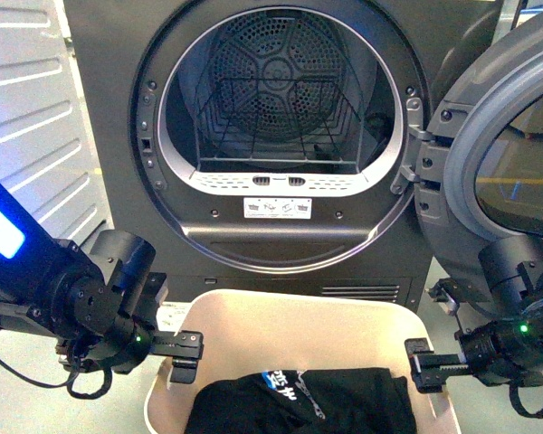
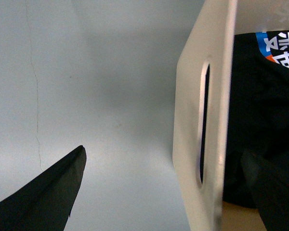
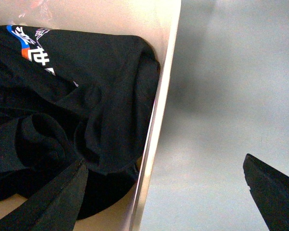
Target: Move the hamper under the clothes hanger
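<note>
The beige hamper (image 1: 299, 304) stands on the floor in front of me, low in the front view, with a black printed garment (image 1: 299, 398) inside. My left gripper (image 1: 186, 354) is open astride the hamper's left wall. In the left wrist view that wall and its slot handle (image 2: 203, 125) pass between the fingers, one finger (image 2: 48, 195) outside and one inside. My right gripper (image 1: 425, 363) is open astride the right wall (image 3: 156, 125), one finger (image 3: 53, 197) over the garment (image 3: 77, 96) and the other (image 3: 274, 187) above the floor. The clothes hanger is out of view.
Right behind the hamper a dark dryer (image 1: 281, 226) stands with its drum (image 1: 276, 90) exposed. Its round door (image 1: 498, 154) hangs open at the right, above my right arm. A white panelled wall (image 1: 27, 117) lies to the left. Grey floor (image 2: 101, 96) surrounds the hamper.
</note>
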